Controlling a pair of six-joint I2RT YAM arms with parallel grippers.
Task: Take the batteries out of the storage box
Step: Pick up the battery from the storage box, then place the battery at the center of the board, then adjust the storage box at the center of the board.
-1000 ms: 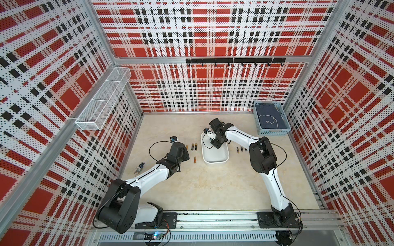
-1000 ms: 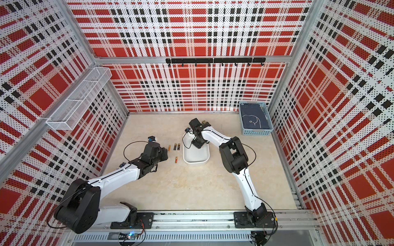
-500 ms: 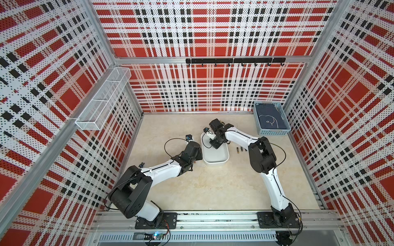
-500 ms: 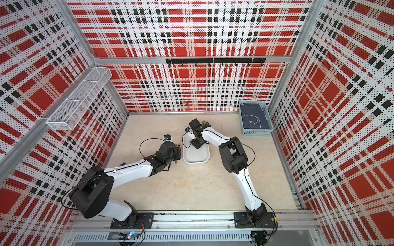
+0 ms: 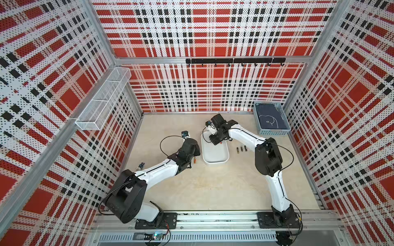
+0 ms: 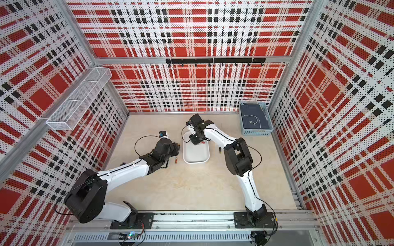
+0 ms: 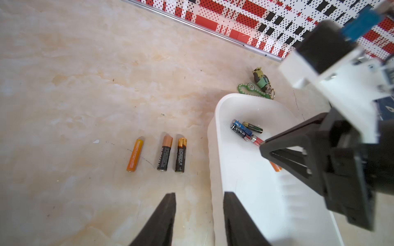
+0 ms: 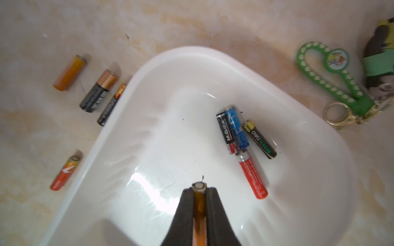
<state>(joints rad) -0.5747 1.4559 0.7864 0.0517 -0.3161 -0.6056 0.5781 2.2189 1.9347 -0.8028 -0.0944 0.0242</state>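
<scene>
**Batteries [image 8: 236, 130] partly out of the storage box [image 5: 215, 158]**

The storage box sits mid-frame on the desk [image 5: 213, 187] in both top views. Right tool [image 8: 199, 191] is clamped on an orange battery [image 8: 199, 205] above the box, and four more lie inside. Left tool [image 7: 199, 196] stands open and empty, just beside the box's left wall. Four cells lie on the desk left of the box, three to its right.

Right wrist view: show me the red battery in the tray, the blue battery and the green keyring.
red battery [image 8: 252, 175], right wrist view, middle of its body.
blue battery [image 8: 236, 127], right wrist view, middle of its body.
green keyring [image 8: 338, 58], right wrist view, its round badge.
</scene>
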